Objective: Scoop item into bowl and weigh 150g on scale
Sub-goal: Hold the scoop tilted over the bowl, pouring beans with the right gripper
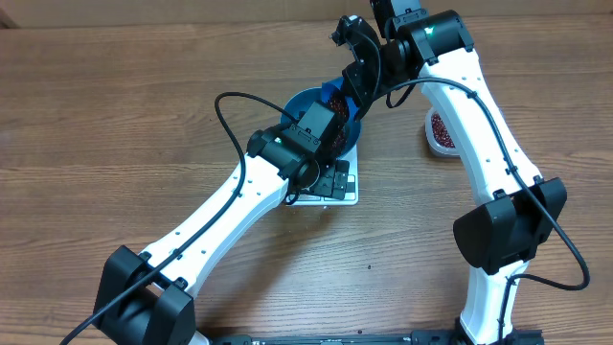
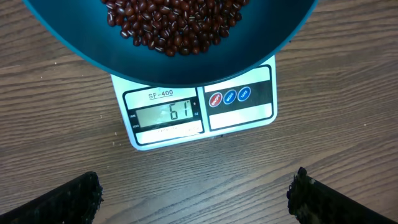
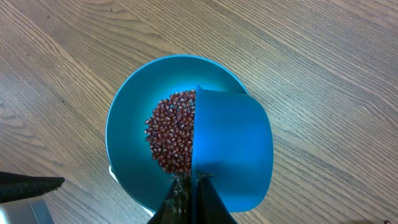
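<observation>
The bright blue bowl [image 1: 305,99] [image 2: 186,70] [image 3: 127,134] stands on the white scale [image 1: 351,195] [image 2: 199,109], whose display shows 61. A heap of dark red-brown beans [image 2: 180,22] [image 3: 173,134] lies in the bowl. My right gripper [image 3: 196,186] [image 1: 356,81] is shut on the handle of a small blue scoop [image 3: 233,149]. The scoop hangs turned over above the bowl's right half. My left gripper [image 2: 196,186] [image 1: 333,177] hovers open over the wood in front of the scale's display edge, and its black fingertips [image 2: 78,196] hold nothing.
A clear plastic tub [image 1: 441,129] with more beans sits on the table to the right of the bowl, partly behind the right arm. Bare wooden tabletop [image 1: 115,125] surrounds the scale.
</observation>
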### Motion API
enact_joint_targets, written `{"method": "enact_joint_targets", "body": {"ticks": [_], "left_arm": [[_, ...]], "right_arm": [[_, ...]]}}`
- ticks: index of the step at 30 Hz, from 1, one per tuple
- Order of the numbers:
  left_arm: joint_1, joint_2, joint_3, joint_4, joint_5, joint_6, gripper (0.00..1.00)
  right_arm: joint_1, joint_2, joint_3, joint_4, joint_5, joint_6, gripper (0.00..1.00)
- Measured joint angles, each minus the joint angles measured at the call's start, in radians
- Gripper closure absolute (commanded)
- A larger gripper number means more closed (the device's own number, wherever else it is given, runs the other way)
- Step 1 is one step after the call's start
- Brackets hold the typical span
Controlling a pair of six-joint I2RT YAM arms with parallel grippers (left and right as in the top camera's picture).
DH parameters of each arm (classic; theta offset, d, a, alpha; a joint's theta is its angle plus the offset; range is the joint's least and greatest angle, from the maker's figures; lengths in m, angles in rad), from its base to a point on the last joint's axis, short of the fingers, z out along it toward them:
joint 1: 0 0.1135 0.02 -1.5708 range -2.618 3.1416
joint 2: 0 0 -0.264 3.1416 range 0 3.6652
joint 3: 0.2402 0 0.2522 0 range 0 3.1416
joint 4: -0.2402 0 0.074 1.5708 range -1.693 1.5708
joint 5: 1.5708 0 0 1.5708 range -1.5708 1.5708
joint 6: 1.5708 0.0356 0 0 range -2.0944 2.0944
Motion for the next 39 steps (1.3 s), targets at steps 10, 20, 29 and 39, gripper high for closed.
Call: {"method": "enact_joint_targets", "body": {"ticks": [10, 20, 29, 39], "left_arm": [[0.000, 0.000, 0.000, 0.000, 0.000, 0.000, 0.01], [0.000, 0.000, 0.000, 0.000, 0.000, 0.000, 0.00], [0.000, 0.000, 0.000, 0.000, 0.000, 0.000, 0.00], [0.000, 0.000, 0.000, 0.000, 0.000, 0.000, 0.00]], "right_arm": [[0.000, 0.000, 0.000, -0.005, -0.001, 0.000, 0.96], [0.000, 0.000, 0.000, -0.002, 0.018, 0.002, 0.96], [0.000, -0.019, 0.000, -0.001, 0.022, 0.008, 0.96], [0.002, -0.051, 0.001, 0.006, 0.024, 0.008, 0.96]]}}
